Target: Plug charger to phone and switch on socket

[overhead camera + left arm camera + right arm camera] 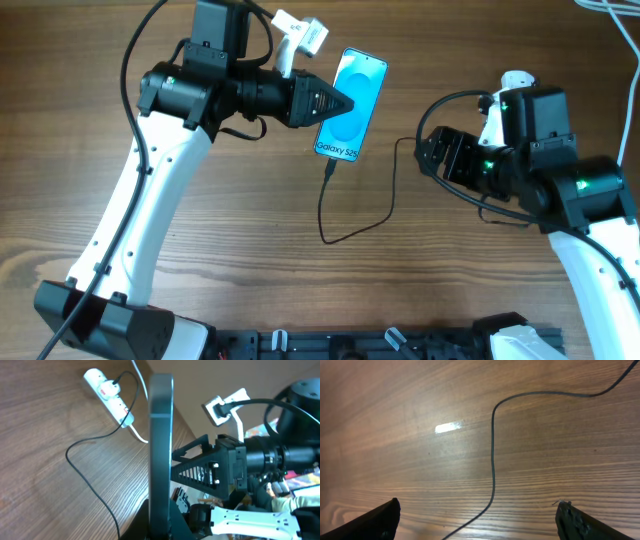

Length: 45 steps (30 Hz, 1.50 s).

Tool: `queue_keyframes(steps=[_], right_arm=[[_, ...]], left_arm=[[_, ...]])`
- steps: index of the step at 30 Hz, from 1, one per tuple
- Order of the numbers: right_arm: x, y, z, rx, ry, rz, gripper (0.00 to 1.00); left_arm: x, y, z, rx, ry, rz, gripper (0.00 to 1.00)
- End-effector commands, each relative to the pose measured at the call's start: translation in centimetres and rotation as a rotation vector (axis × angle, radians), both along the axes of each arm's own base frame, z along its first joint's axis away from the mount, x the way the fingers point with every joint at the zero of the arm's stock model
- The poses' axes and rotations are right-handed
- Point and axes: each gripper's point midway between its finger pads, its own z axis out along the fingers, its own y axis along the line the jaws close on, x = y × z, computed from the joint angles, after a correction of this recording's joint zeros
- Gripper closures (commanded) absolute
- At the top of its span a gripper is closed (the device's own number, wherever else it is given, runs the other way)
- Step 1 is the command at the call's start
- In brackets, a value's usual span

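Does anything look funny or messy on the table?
Nothing is spilled or broken. The flat phone with the cyan screen is slanted, pinched at its side by the left gripper. The thin black charger cable wanders loosely to the white power strip.

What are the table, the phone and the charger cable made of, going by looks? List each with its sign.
The table: wood or wood-look laminate, semi-gloss; grain lines and a light glare. The phone: glass-like front, lit screen; edge looks smooth dark metal or plastic. The charger cable: thin black plastic or rubber sheath, matte, lying in loose curves.
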Motion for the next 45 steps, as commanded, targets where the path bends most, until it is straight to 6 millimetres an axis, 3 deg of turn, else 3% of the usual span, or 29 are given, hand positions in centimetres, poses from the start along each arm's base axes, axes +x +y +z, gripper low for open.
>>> queue_keyframes(steps=[1, 6, 9, 15, 18, 19, 24, 30, 35, 40, 45], right_arm=[[-0.1, 0.8, -0.7, 0.006, 0.03, 0.079, 0.0], [0.2, 1.0, -2.6, 0.001, 0.113, 0.079, 0.0], [0.4, 1.1, -3.4, 0.002, 0.143, 0.082, 0.0], [0.3, 1.6, -3.6, 0.027, 0.164, 0.093, 0.0], [0.3, 1.6, -3.7, 0.027, 0.167, 0.092, 0.0], [0.2, 1.8, -3.7, 0.038, 0.172, 0.098, 0.0], [0.2, 1.9, -3.6, 0.046, 0.17, 0.102, 0.0], [0.7, 2.1, -3.9, 0.046, 0.169, 0.102, 0.0], [0.9, 2.1, -4.5, 0.043, 0.19, 0.103, 0.0], [1.2, 2.2, -5.4, 0.038, 0.22, 0.101, 0.01], [1.3, 2.2, -5.5, 0.038, 0.22, 0.102, 0.01]], left_arm=[[-1.2, -0.6, 1.4, -0.069, -0.075, -0.099, 0.96], [-1.1, -0.6, 1.4, -0.066, -0.074, -0.096, 0.96], [-0.1, -0.2, 0.4, -0.007, -0.046, -0.021, 0.96], [5.2, 3.6, -5.4, 0.259, 0.21, 0.452, 0.96], [5.7, 3.5, -9.2, 0.317, 0.336, 0.467, 0.96], [6.2, 3.3, -12.1, 0.357, 0.401, 0.459, 0.96], [8.3, 2.6, -17.3, 0.395, 0.46, 0.452, 0.96], [9.2, 1.5, -20.9, 0.437, 0.417, 0.409, 0.96], [10.2, 3.3, -23.9, 0.564, 0.392, 0.492, 0.96], [9.8, 3.3, -27.1, 0.607, 0.45, 0.481, 0.96], [10.2, 3.0, -27.7, 0.604, 0.443, 0.478, 0.96]])
